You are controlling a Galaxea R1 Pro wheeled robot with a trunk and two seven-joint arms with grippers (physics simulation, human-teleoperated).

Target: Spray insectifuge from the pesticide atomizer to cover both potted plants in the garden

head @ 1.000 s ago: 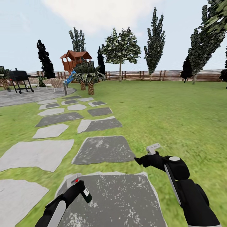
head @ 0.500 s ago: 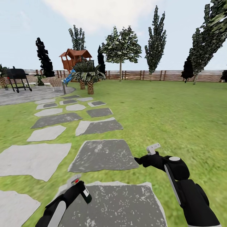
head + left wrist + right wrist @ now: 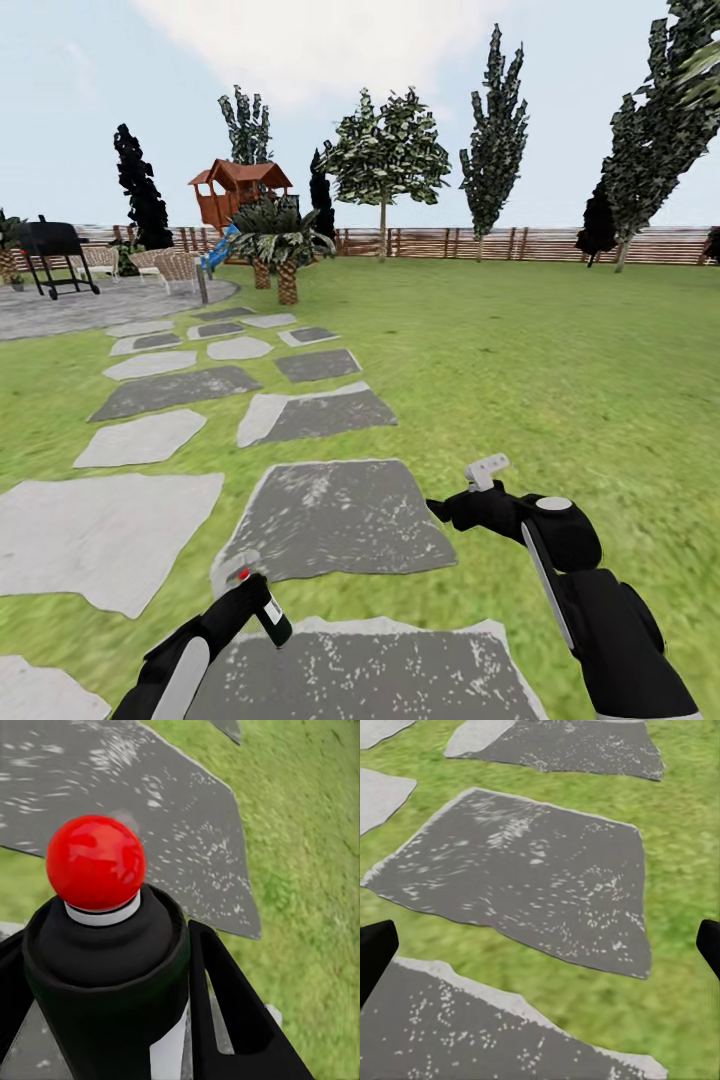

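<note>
The left arm is low and bent forward, and its left black pincer (image 3: 250, 598) is closed around the small dark green pesticide atomizer (image 3: 112, 975) with a white label and a red round tip; one black finger (image 3: 225, 997) presses against the bottle's side. The right arm reaches forward at mid height, and its right black pincer (image 3: 540, 945) is spread wide and holds nothing. Both hang over the flat grey stepping stones (image 3: 335, 515) in the green lawn of the garden (image 3: 560, 370). Compared with one second ago, the stones lie lower in the head view, so the camera has gone forward; the arms keep the same pose.
</note>
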